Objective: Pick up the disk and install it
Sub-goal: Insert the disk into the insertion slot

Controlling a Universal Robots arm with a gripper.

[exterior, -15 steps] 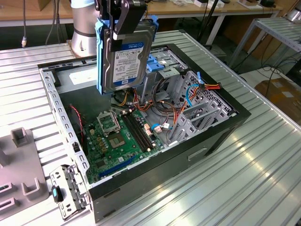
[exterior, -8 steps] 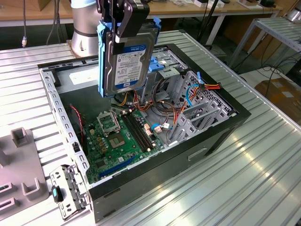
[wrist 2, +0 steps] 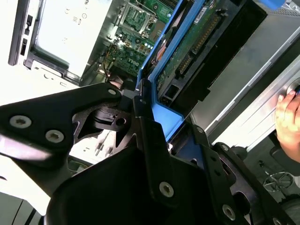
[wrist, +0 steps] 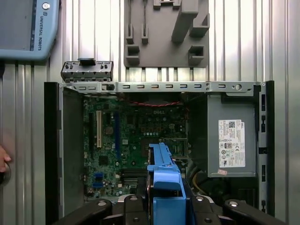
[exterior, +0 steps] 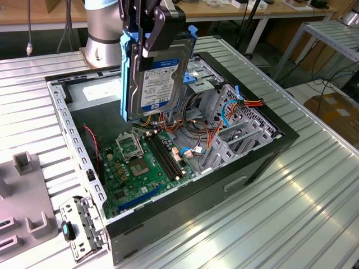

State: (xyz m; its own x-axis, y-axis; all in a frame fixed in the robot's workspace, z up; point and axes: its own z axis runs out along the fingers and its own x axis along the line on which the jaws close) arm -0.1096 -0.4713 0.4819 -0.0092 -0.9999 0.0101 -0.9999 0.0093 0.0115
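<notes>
The disk [exterior: 156, 78] hangs on edge, long axis upright, with the gripper [exterior: 157, 31] closed on its upper end (blue rails clamped). It sits above the motherboard [exterior: 140, 168], and the drive cage [exterior: 221, 98] lies just toward the exterior view's right.

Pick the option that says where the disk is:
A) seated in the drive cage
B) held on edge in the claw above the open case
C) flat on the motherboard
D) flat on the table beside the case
B: in the exterior view the claw grips the disk on edge, hanging over the open case, clear of the motherboard.
</notes>
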